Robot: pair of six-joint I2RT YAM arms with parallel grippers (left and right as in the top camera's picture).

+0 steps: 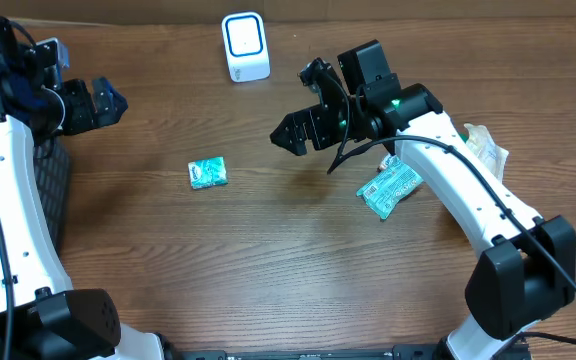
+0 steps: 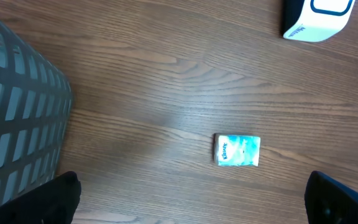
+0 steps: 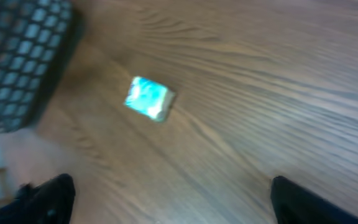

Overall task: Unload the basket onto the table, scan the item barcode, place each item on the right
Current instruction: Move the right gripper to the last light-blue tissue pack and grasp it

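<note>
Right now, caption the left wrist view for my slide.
Open left gripper over a Kleenex pack on the wooden table, white scanner upper right, grey mesh basket left.

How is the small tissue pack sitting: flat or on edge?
Flat: the small tissue pack lies label up on the table, nothing touching it.
</note>
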